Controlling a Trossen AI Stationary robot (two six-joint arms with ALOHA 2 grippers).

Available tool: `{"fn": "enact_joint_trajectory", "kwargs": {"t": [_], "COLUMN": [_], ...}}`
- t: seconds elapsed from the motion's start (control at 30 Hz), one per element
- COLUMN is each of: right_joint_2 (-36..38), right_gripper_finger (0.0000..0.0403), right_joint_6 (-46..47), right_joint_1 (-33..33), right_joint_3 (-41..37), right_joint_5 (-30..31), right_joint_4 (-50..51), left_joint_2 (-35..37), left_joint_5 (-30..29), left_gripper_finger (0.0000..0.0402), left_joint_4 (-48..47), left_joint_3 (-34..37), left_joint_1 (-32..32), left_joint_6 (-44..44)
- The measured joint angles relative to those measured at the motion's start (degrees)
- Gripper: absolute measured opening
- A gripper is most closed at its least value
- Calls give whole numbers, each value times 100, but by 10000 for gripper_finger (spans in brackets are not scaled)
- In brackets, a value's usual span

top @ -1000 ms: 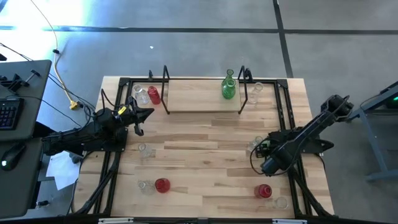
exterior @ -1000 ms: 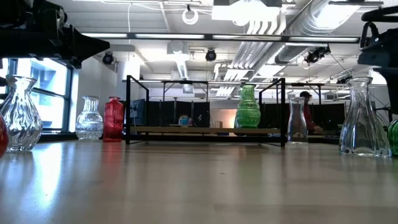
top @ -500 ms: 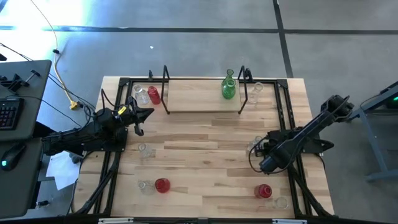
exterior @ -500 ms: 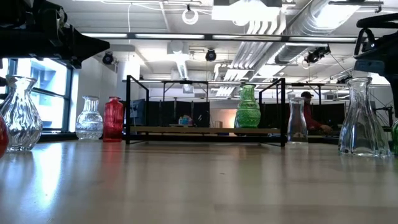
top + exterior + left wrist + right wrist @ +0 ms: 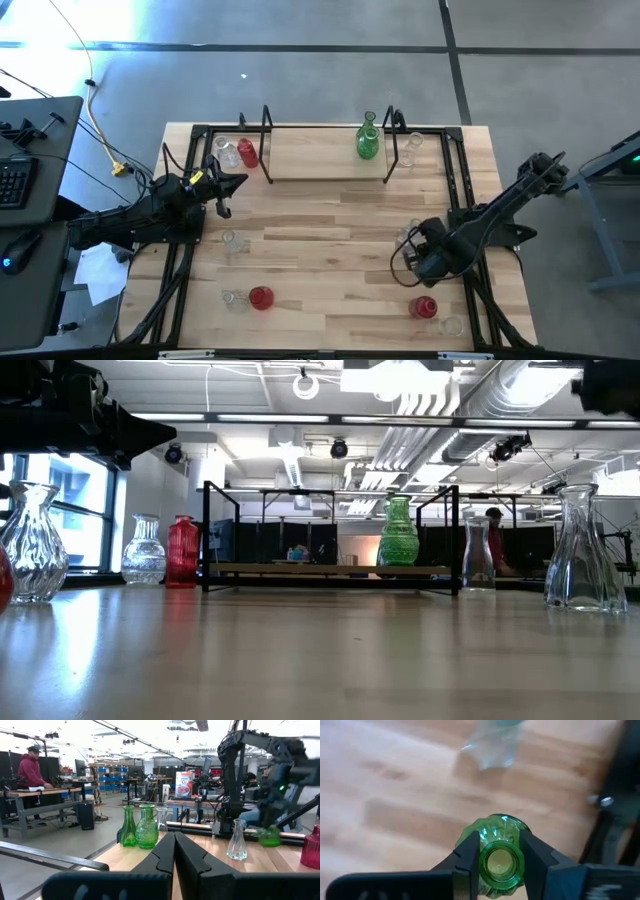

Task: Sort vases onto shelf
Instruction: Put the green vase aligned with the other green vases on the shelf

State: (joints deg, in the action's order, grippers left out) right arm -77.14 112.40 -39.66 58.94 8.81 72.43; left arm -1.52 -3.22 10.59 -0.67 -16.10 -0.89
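Note:
The shelf (image 5: 330,155) stands at the table's far edge with two green vases (image 5: 367,140) upright on it. At the right, my right gripper (image 5: 418,252) points down, shut on another green vase (image 5: 500,870), which also shows blurred in the left wrist view (image 5: 270,836). A clear vase (image 5: 410,235) stands right beside it. Further red and clear vases (image 5: 247,152) stand on the table: left of the shelf, right of it (image 5: 413,142), near left (image 5: 261,297) and near right (image 5: 424,306). My left gripper (image 5: 174,855) waits shut at the left. My right gripper pinches the green vase's neck (image 5: 499,849), just below the mouth, between its two fingers (image 5: 469,857). The fingers come from above, pointing down. The vase hangs upright below them, lifted clear of the table.
Black arm frames (image 5: 460,190) run along both table sides. A clear vase (image 5: 233,240) stands mid-left, and a clear one (image 5: 452,324) at the near right corner. Bare wood lies in the table's middle. People work at benches in the room beyond (image 5: 31,767).
My right gripper has shut on the green vase's neck, then risen and drifted a little toward the table's left. The vase has come off the table and gone from the low view's right edge.

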Motion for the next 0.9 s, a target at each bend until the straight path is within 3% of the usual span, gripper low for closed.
{"fn": "enact_joint_trajectory", "kwargs": {"t": [0.13,0.23,0.37,0.5,0.6,0.9], "right_joint_2": [0,-39,-239,-545,-752,-1218], "right_gripper_finger": [79,79,79,80,80,80], "right_joint_6": [-289,-779,-2024,-3709,-5081,-8623], "right_joint_1": [-95,-30,405,1320,2210,4736], "right_joint_3": [722,1238,1879,2405,2613,2649], "right_joint_5": [243,986,2074,2526,2530,1438], "right_joint_4": [104,95,132,98,-162,-1480], "left_joint_2": [2,0,0,0,1,0], "left_joint_5": [0,0,-2,-51,-55,-70], "left_gripper_finger": [3,3,3,3,3,3], "left_joint_4": [-2,-2,0,0,23,51], "left_joint_3": [0,-1,-2,0,-1,0], "left_joint_1": [1,0,2,0,0,2], "left_joint_6": [-26,-27,-58,-128,-150,-238]}}
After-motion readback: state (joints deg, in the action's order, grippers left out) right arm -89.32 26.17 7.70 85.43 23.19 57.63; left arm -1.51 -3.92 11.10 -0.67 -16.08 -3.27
